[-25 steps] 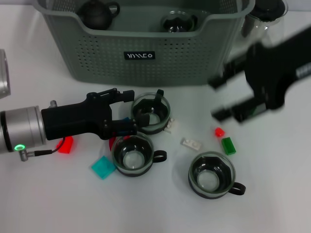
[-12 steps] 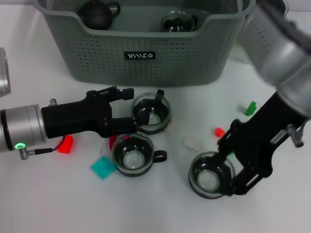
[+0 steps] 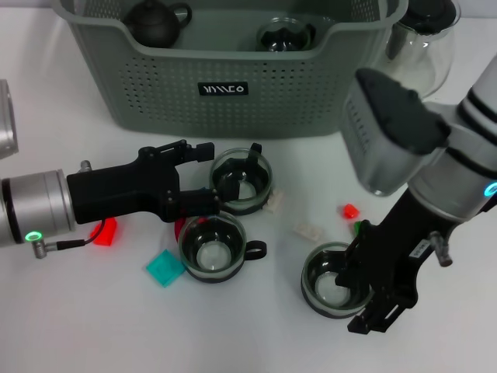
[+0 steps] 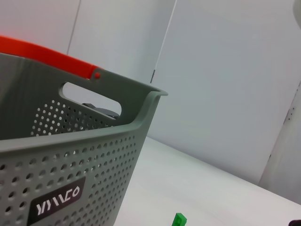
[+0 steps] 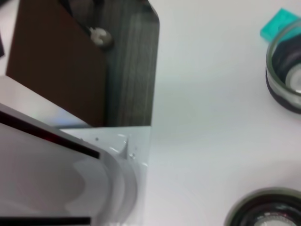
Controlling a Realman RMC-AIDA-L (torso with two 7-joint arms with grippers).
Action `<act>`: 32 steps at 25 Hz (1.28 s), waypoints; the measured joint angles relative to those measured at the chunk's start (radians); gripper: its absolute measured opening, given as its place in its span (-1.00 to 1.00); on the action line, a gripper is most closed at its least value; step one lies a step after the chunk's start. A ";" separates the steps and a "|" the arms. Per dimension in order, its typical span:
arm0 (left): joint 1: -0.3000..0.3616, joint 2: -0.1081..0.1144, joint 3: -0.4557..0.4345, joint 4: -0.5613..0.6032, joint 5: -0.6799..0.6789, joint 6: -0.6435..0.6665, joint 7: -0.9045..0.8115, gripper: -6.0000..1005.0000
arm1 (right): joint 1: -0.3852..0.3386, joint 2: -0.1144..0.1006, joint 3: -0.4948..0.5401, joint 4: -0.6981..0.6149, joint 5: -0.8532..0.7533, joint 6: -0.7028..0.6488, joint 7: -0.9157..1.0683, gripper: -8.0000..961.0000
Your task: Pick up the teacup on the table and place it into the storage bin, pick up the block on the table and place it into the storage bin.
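Three glass teacups with black bases stand on the white table: one at the middle (image 3: 242, 180), one in front of it (image 3: 212, 247), one to the right (image 3: 330, 291). My left gripper (image 3: 214, 177) is open, its fingertips at the left rim of the middle teacup. My right gripper (image 3: 359, 299) is low over the right teacup's right side, and its jaws look open. Small blocks lie about: red (image 3: 349, 210), green (image 3: 359, 228), white (image 3: 307, 231), teal (image 3: 165, 267), red (image 3: 105, 231). The grey-green storage bin (image 3: 225, 85) stands behind them; it also shows in the left wrist view (image 4: 70, 165).
The bin holds a black teapot (image 3: 155, 22) and a glass cup (image 3: 286, 35). A clear glass pot (image 3: 423, 39) stands at the bin's right. The right wrist view shows a teacup (image 5: 287, 75) and the teal block (image 5: 280, 26). The left wrist view shows a green block (image 4: 178, 220).
My right arm has swung down from the far right beside the bin to the right teacup at the front. My left gripper has not moved.
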 joint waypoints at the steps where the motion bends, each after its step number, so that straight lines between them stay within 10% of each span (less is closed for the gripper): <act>1: 0.001 0.000 0.000 0.000 0.000 0.000 0.000 0.71 | -0.002 0.000 -0.019 0.000 -0.005 0.015 0.004 0.41; 23: 0.007 -0.003 0.000 -0.007 0.001 -0.011 0.001 0.71 | 0.008 0.011 -0.302 0.039 -0.004 0.236 0.065 0.04; 32: 0.009 -0.003 0.000 -0.007 0.001 -0.017 0.003 0.71 | 0.014 0.006 -0.297 0.027 0.020 0.210 0.065 -0.55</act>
